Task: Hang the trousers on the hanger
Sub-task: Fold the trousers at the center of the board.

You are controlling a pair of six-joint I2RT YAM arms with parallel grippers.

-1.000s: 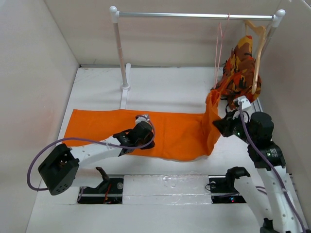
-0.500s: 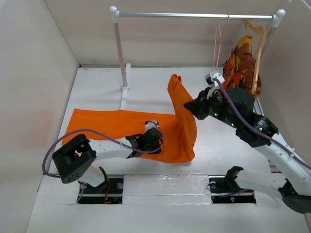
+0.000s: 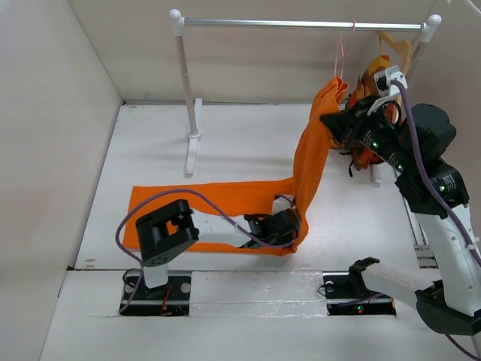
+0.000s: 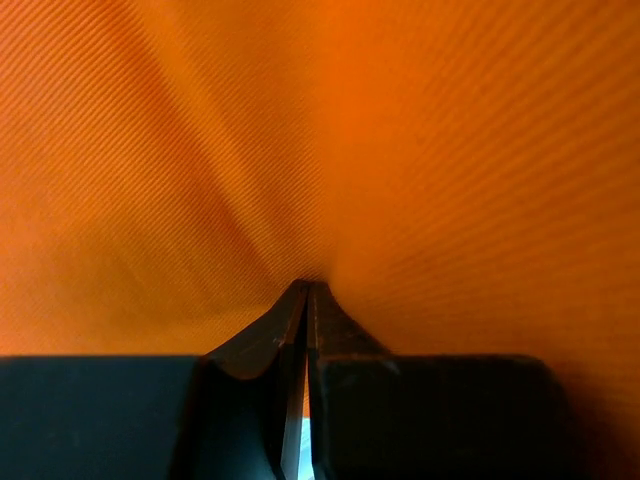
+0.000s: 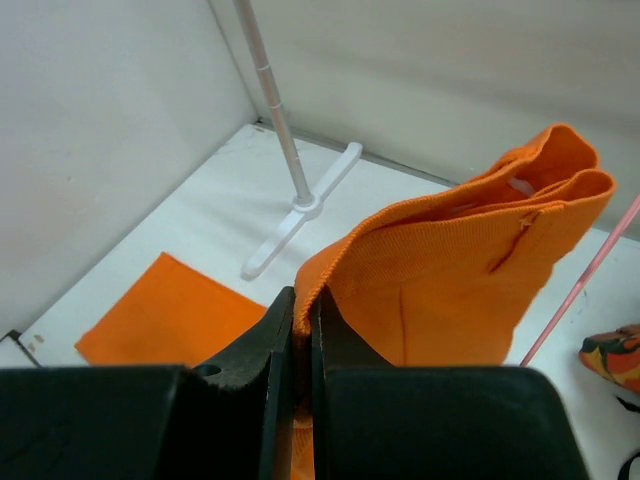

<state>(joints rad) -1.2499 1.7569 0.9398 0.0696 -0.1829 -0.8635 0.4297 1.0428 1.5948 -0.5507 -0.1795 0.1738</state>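
Note:
The orange trousers [image 3: 218, 199] lie flat across the table, and their right end rises steeply to my right gripper [image 3: 335, 119]. That gripper [image 5: 302, 300] is shut on a folded edge of the trousers [image 5: 450, 280], holding it high just beside the pink wire hanger [image 3: 340, 59] that hangs from the rail. In the right wrist view the hanger [image 5: 585, 275] shows as a thin pink line at the right. My left gripper [image 3: 289, 226] is low on the table at the bend of the cloth. Its shut tips [image 4: 305, 288] press against the orange trousers [image 4: 400, 150], which fill that view.
A white clothes rack has its rail [image 3: 301, 24] across the back and its left post [image 3: 184, 83] on a foot [image 3: 194, 147]. A wooden hanger [image 3: 398, 45] with a patterned orange-red-black garment [image 3: 370, 90] hangs at the right behind my right arm. Walls close in on both sides.
My right gripper has carried the trousers' end up and back to the right, close to the pink hanger. The left gripper slid right along the cloth, and the flat part shifted right.

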